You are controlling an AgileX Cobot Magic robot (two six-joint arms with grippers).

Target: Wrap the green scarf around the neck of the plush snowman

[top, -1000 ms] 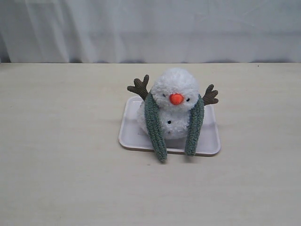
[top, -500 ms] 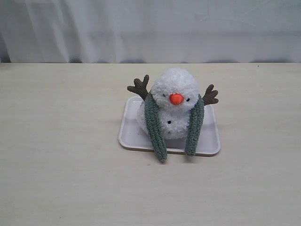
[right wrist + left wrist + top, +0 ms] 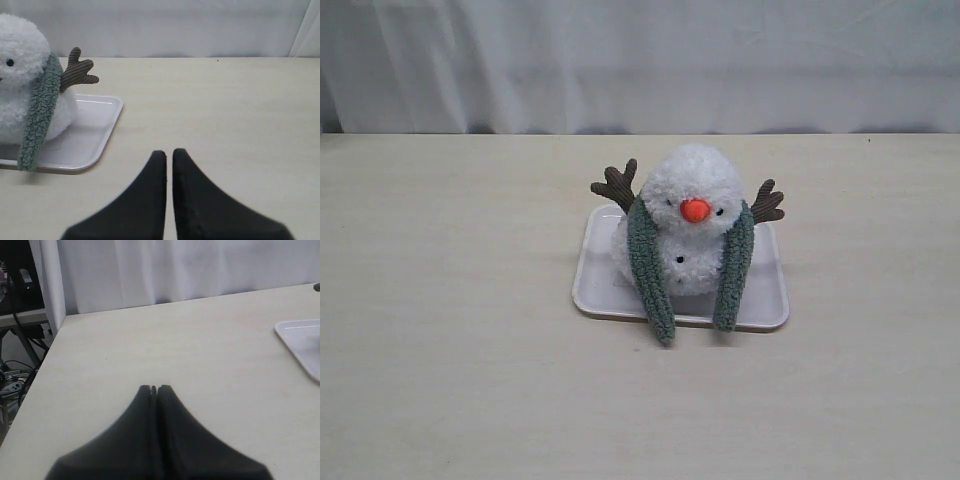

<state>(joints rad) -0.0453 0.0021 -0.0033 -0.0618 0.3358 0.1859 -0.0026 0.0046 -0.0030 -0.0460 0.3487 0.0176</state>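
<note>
The plush snowman [image 3: 692, 215] sits upright on a white tray [image 3: 600, 290] mid-table, orange nose facing the front. The green scarf [image 3: 648, 268] lies around the back of its neck, with both ends hanging down its front, the other end [image 3: 734, 265] reaching the tray's front rim. Neither arm shows in the exterior view. My left gripper [image 3: 154, 388] is shut and empty over bare table, far from the snowman. My right gripper [image 3: 169, 152] is shut with a thin slit between its fingers, holding nothing, off to the side of the snowman [image 3: 22, 75] and scarf [image 3: 39, 112].
A white curtain [image 3: 640, 60] hangs behind the table's back edge. The left wrist view shows the table's side edge, with cables and equipment [image 3: 15, 315] beyond it, and a corner of the tray [image 3: 302, 342].
</note>
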